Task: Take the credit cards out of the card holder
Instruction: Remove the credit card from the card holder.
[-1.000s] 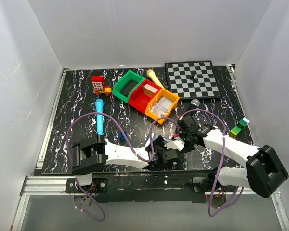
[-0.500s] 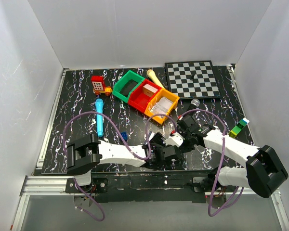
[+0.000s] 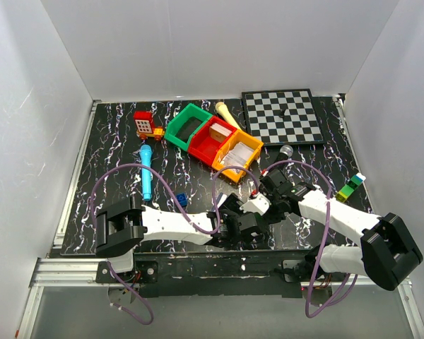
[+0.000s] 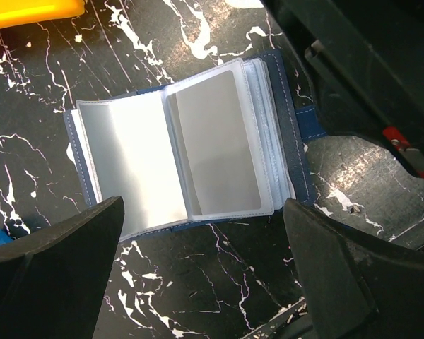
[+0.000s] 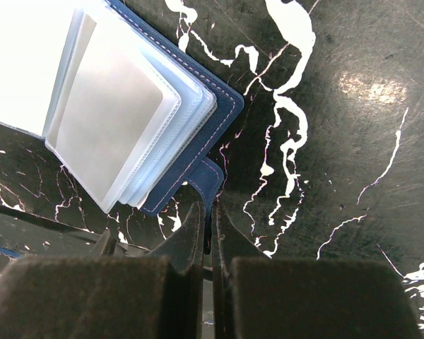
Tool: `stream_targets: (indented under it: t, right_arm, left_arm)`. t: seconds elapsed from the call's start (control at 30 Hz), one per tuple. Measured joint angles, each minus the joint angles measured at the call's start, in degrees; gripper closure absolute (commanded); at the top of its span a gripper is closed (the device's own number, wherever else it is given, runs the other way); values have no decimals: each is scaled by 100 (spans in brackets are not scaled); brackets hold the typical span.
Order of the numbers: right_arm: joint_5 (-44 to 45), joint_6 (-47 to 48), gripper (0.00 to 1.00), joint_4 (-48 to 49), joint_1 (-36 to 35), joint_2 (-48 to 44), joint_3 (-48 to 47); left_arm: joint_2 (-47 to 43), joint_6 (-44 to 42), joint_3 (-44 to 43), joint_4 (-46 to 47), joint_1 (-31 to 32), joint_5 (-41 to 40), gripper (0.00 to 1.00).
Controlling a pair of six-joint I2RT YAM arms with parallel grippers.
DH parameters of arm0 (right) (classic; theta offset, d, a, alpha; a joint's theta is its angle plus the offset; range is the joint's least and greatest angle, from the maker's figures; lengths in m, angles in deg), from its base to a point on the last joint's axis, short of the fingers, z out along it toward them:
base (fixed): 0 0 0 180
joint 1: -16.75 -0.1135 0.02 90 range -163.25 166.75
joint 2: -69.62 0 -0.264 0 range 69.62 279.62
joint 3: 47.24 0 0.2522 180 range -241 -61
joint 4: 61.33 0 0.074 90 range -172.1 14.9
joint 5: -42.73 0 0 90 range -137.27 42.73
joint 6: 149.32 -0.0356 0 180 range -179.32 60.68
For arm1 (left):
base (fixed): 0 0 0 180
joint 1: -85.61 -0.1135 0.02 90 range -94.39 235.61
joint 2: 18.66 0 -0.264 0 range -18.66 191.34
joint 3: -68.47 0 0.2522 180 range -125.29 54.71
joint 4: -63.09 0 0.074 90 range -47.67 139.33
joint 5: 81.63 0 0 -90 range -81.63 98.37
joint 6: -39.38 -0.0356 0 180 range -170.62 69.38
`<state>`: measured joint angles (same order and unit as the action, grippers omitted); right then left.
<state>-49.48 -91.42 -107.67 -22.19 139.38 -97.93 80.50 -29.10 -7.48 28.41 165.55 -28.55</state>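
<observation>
One card holder (image 4: pixel 198 152) is seen lying open on the black marbled table (image 4: pixel 198 296) only in the two wrist views, clear sleeves face up. In the top view it is hidden under the two arms, and three bins are seen instead, a green bin (image 3: pixel 175 129), a red bin (image 3: pixel 203 146) and a yellow bin (image 3: pixel 251 146), plus one chessboard (image 3: pixel 283 115). The left gripper (image 4: pixel 201 212) is spread wide above the holder with nothing grasped, and the right gripper (image 5: pixel 208 212) is clenched on the holder's blue tab.
</observation>
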Motion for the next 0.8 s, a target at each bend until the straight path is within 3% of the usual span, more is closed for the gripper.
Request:
stream_targets:
  t: [0.33, 0.8]
  right_arm:
    - [-15, 0, 99, 11, 0, 0, 9]
    - [-35, -2, 99, 15, 24, 0, 31]
  left_arm:
    - [37, -7, -4, 0, 0, 190, 2]
    - [382, 17, -157, -166, -24, -13, 8]
